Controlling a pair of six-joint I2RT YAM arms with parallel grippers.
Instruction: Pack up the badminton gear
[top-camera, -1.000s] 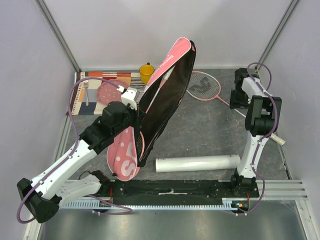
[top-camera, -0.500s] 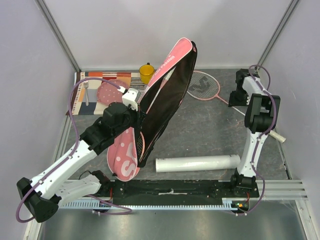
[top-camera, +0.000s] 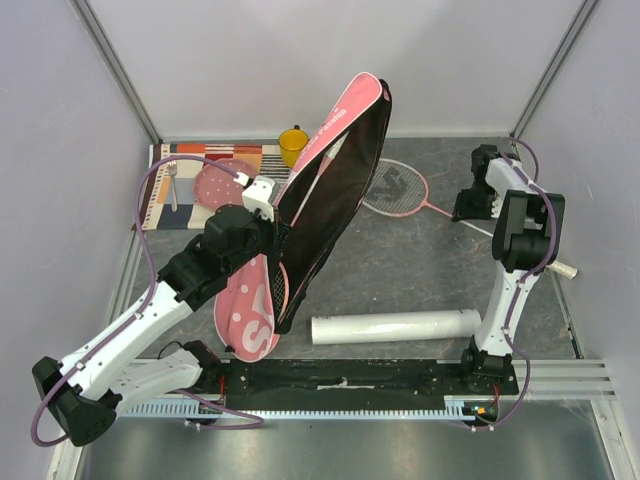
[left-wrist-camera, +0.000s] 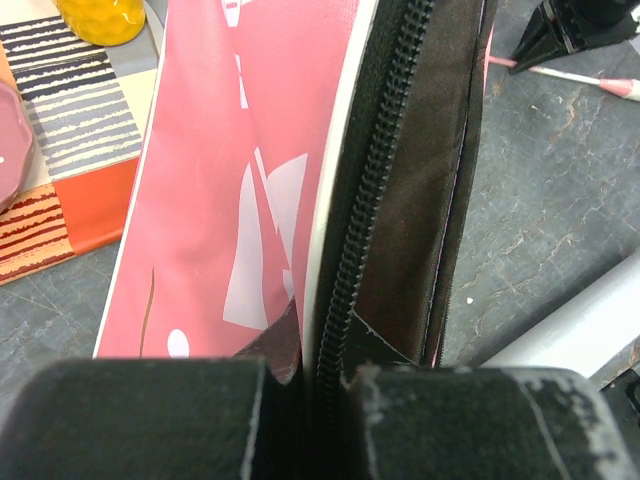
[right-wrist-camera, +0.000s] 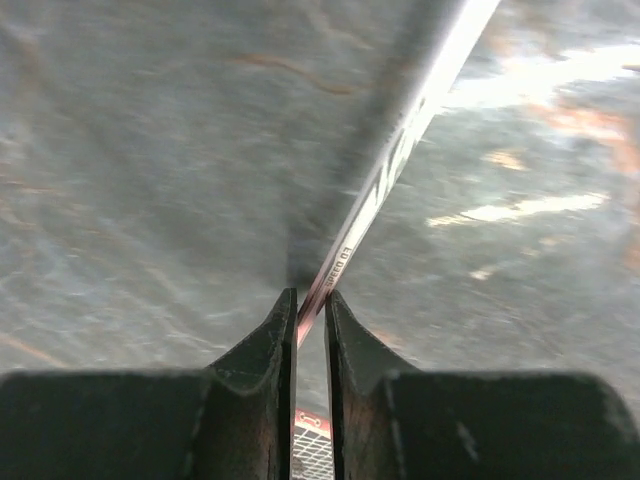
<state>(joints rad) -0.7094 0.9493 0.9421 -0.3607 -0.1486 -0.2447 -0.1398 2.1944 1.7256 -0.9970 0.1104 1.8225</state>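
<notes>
So the left gripper (left-wrist-camera: 305, 368) had its fingers clamped on the zipper edge of the pink racket bag (top-camera: 332, 165), which stood tilted up beyond them. The right gripper (right-wrist-camera: 310, 300) pinched the thin shaft of the pink racket (top-camera: 395, 188) right between its tips, with the head lying flat on the table (top-camera: 420, 265).

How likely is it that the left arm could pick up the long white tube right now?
Probably not. Its fingers are clamped on the zippered edge of the racket bag, holding it tilted up, and the bag hangs between that arm and the tube. It would likely have to let go first.
</notes>
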